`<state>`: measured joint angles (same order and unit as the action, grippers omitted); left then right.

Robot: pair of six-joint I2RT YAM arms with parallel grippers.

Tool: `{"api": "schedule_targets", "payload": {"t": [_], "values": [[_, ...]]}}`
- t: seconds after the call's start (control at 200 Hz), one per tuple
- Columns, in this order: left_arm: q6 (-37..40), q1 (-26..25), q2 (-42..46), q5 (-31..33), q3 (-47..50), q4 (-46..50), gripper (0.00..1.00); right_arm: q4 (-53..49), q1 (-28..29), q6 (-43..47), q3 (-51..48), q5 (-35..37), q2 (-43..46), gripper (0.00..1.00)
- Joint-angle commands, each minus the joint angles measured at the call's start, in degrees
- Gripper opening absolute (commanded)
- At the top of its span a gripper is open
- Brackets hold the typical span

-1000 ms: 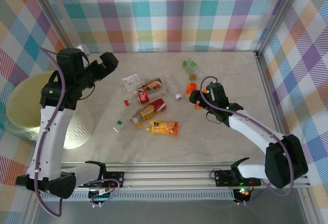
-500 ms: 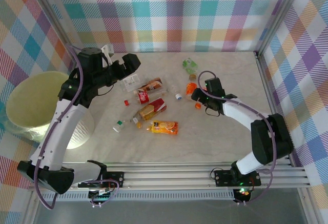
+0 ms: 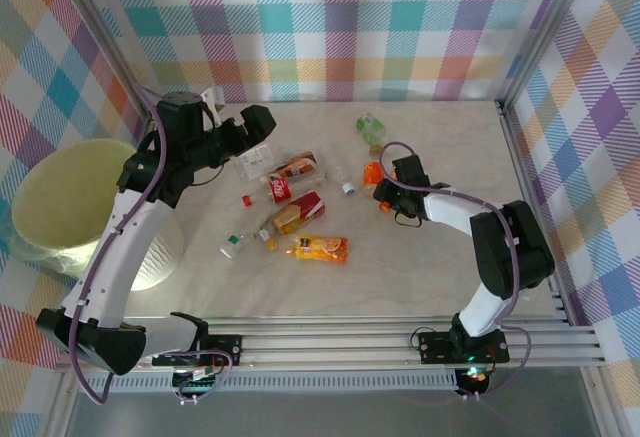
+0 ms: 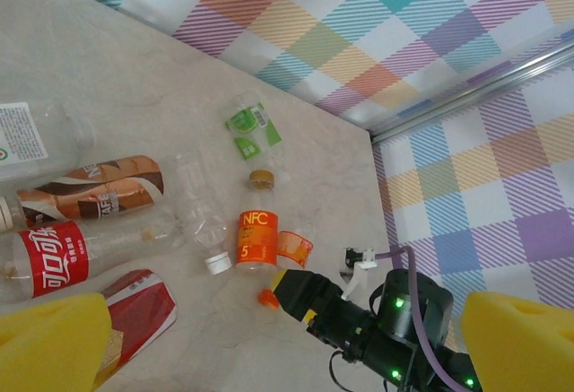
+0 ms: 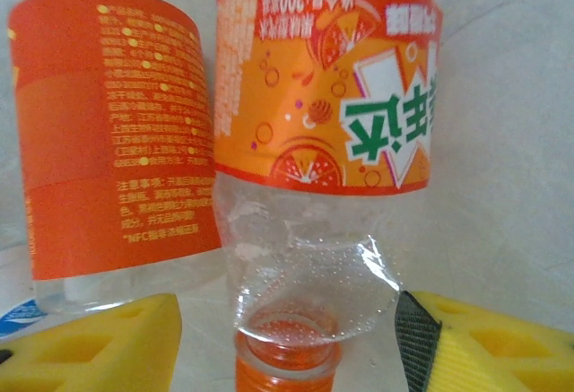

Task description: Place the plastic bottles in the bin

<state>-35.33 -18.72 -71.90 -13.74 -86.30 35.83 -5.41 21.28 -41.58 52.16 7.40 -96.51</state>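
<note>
Where readable, bottle (image 4: 258, 239) apparently says NFC.

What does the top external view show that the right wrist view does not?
Top external adds the bin at the left, the left gripper, and other plastic bottles scattered mid-table. Right wrist adds label print and droplets inside the orange-capped bottle, its neck between the pads of the closing right gripper. Both show that bottle and the NFC bottle beside it.
</note>
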Motion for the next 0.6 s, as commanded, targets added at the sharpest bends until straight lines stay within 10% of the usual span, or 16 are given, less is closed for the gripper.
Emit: {"api": "schedule_targets", "payload": {"t": [0.0,0.595], "values": [[0.58,-0.53,1.88,1.58,1.18,0.33,1.00,0.73,-0.39,-0.25,-0.58,-0.52,-1.57,0.64],[0.62,-0.53,1.75,2.10,3.07,0.46,1.00,1.50,0.52,2.32,-1.58,5.15,-4.66,0.38]]}}
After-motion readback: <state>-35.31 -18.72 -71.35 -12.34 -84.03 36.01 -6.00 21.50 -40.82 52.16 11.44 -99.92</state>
